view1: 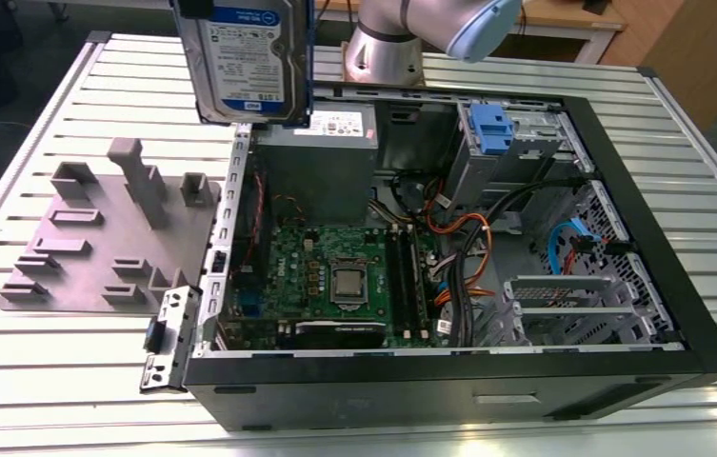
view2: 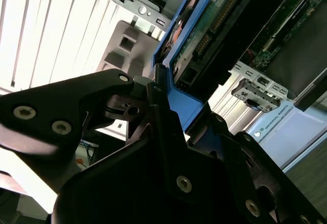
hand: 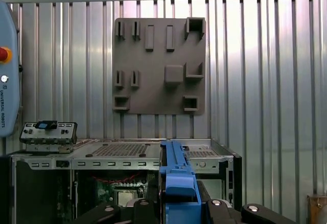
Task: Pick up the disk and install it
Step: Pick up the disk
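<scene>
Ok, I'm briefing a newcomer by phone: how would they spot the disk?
On the slatted table stands an open black case. Above its far corner, on the exterior view's left, the gripper holds the disk upright. Its blue-and-white label and blue rails set it apart from the grey power supply below.

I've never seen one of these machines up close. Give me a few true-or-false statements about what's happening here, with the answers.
1. The disk is up in the air, off the table. True.
2. The fingers are spread open, away from the disk. False: in the second wrist view they are shut on its blue edge rail.
3. The computer case lies with its side open and its circuit board showing. True.
4. The disk sits in the grey holder plate. False: it is held up, apart from the plate.
</scene>
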